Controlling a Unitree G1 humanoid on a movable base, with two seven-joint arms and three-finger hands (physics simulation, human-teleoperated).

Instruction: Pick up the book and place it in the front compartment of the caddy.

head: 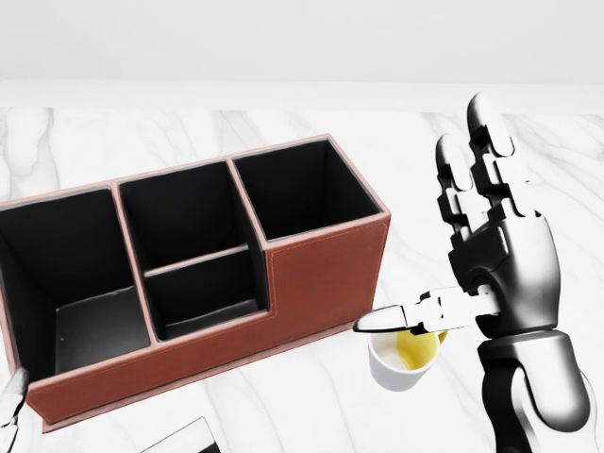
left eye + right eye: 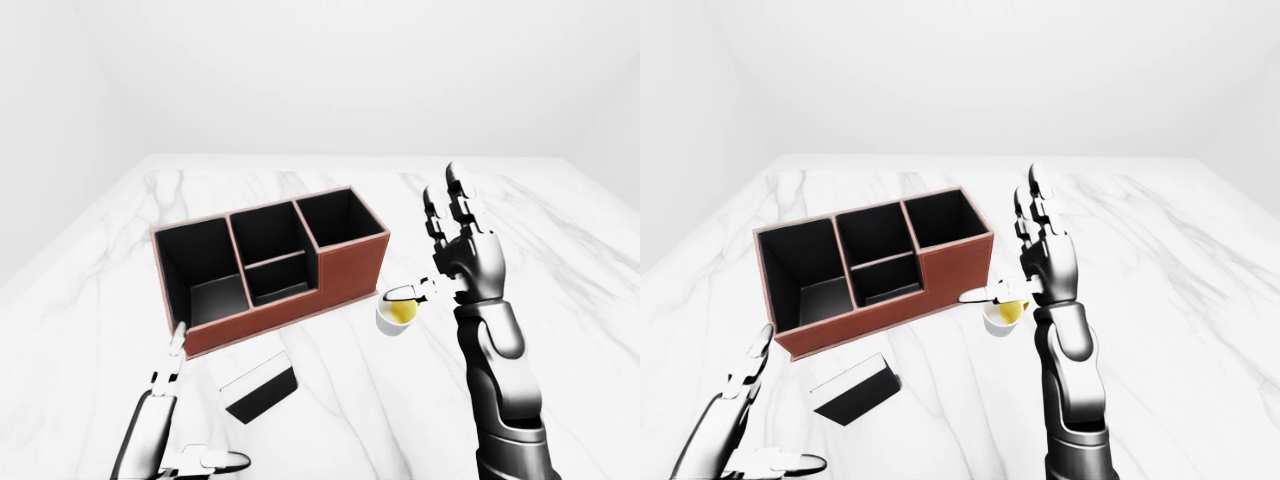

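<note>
Book (image 2: 260, 388) is lying flat on the table (image 2: 560, 270) near the caddy (image 2: 270, 262); left hand (image 2: 180, 440), fingers spread and empty, is needing a low approach along its edges

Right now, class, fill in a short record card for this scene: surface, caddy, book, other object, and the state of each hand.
surface: white marble table
caddy: brown, black-lined, four open compartments, all look empty
book: dark, lying flat on the table below the caddy in the left-eye view, not held
other object: white cup with yellow inside, right of the caddy
left hand: low, open, holding nothing
right hand: raised, fingers spread, thumb over the cup
</note>
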